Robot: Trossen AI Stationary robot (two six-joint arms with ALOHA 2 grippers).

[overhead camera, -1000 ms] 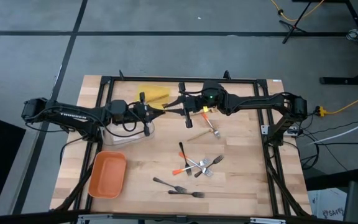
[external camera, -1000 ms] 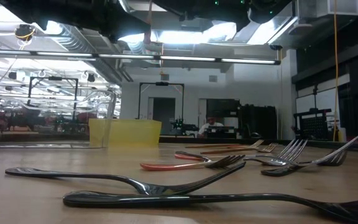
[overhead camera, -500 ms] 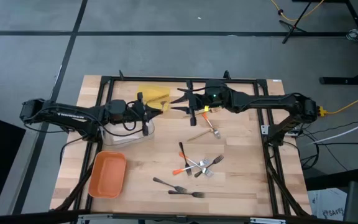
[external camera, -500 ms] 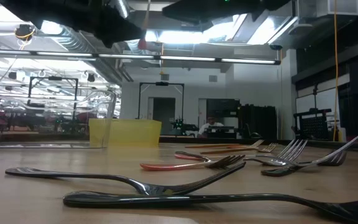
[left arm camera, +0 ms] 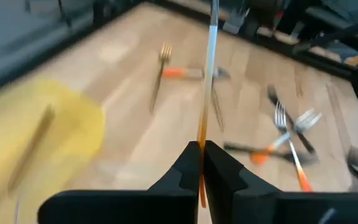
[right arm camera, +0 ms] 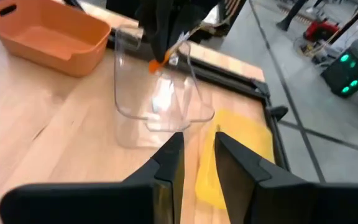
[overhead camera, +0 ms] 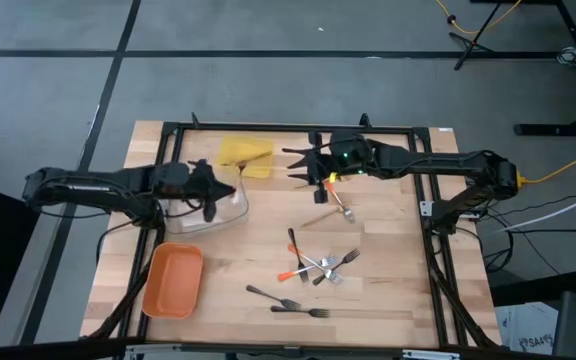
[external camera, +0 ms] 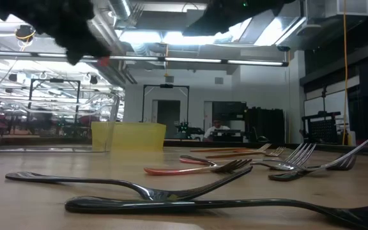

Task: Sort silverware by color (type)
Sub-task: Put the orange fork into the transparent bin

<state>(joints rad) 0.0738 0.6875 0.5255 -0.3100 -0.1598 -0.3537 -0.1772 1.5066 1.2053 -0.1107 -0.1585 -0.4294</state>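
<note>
My left gripper (left arm camera: 201,149) hangs over the clear tray (overhead camera: 208,212) at the left, shut on a silver utensil (left arm camera: 212,56) with an orange handle. My right gripper (right arm camera: 197,155) is open near the far edge (overhead camera: 303,165), beside the yellow tray (overhead camera: 245,155), with nothing between its fingers. A wooden utensil (right arm camera: 218,132) lies in the yellow tray. More silverware lies flat on the table: a wooden fork (overhead camera: 320,218), an orange-tipped silver piece (overhead camera: 338,195), a crossed heap (overhead camera: 318,265) and two black forks (overhead camera: 288,303). My left gripper pinches the utensil's orange handle part (left arm camera: 202,134) between its two fingers. The silver shaft runs on past the fingertips, along the fingers. The fingers slant downward from the table's left side. The utensil is lifted clear, above the clear tray (right arm camera: 160,93).
An orange tray (overhead camera: 173,280) sits at the near left. A black frame (overhead camera: 298,128) runs round the table's far and side edges. In the low view both arms are dark shapes overhead, with the black forks (external camera: 171,191) closest to the camera.
My left gripper has drawn back toward the table's left edge with the orange-handled utensil, rolling as it went, and now hangs over the clear tray. My right gripper has tipped somewhat down from closer to level and has pulled back toward the far right.
</note>
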